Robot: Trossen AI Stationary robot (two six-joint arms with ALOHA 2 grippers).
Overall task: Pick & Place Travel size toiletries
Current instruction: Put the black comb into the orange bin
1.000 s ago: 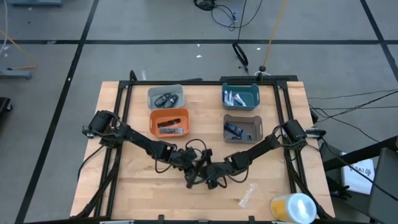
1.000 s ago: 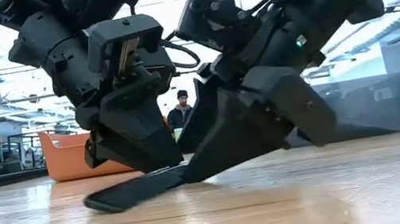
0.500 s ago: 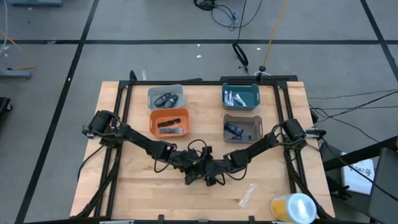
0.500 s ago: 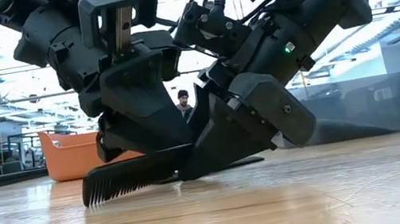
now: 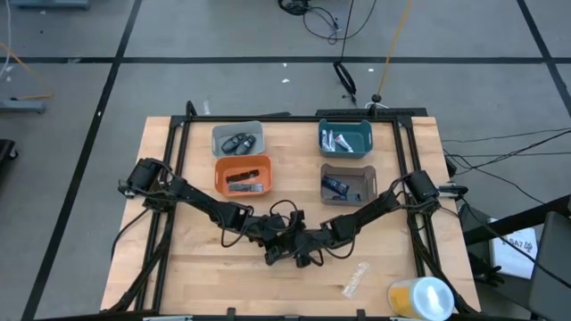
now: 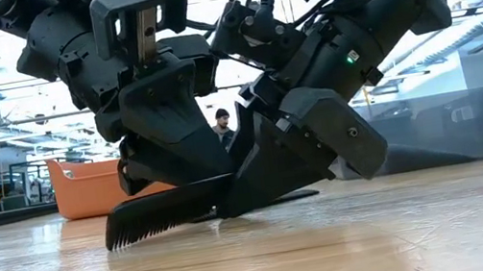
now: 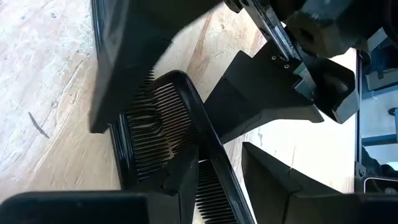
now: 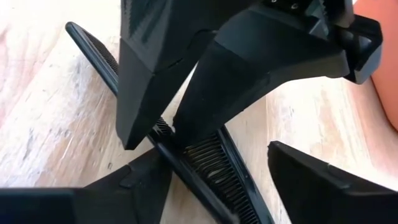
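On the wooden surface (image 5: 205, 285), both arms met low near the middle, toward six o'clock. The left claw (image 6: 176, 180) gripped a black comb (image 6: 162, 213), holding it raised off the wood at a slight tilt, teeth down. The right claw (image 6: 272, 174) stood partly open around the same comb, with a second comb (image 8: 221, 165) lying crossed beneath it.

Four bins sat toward twelve o'clock: a grey bin (image 5: 237, 139) holding dark oval pieces, an orange bin (image 5: 242, 175) with a black item and a grey one, a teal bin (image 5: 345, 136) with pale tubes, and a brown bin (image 5: 348, 183) with a dark blue tube. A clear wrapper (image 5: 356, 279) and a yellow-and-white cylinder (image 5: 419, 296) lay near five o'clock.

Beyond the surface, an open office showed, with bright ceiling lights, desks, and a person (image 6: 220, 131) standing far back.
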